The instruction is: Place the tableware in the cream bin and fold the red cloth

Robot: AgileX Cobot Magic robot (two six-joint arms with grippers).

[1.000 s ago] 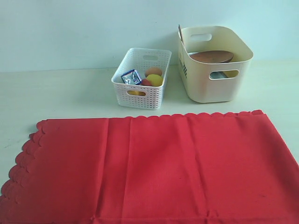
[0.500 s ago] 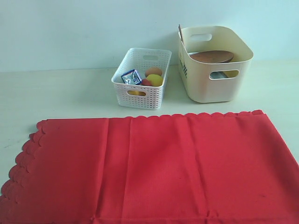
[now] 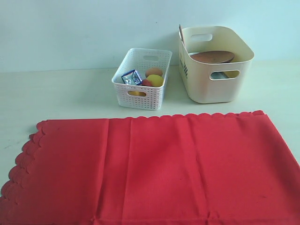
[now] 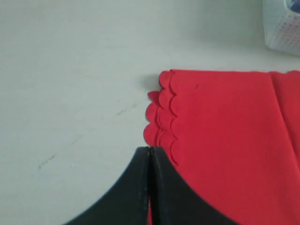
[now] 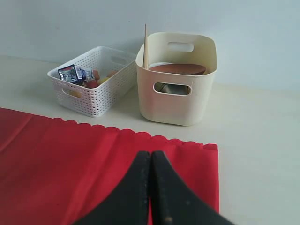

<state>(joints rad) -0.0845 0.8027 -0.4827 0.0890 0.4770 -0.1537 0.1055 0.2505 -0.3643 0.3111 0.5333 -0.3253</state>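
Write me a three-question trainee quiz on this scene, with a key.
1. True or false: the left claw and the right claw are both shut.
2. Count: how many containers stand beyond the red cloth in the exterior view?
3. Choose: the brown wooden plate lies A) on the red cloth; B) in the cream bin; C) in the right claw.
Key: 1 true; 2 two; 3 B.
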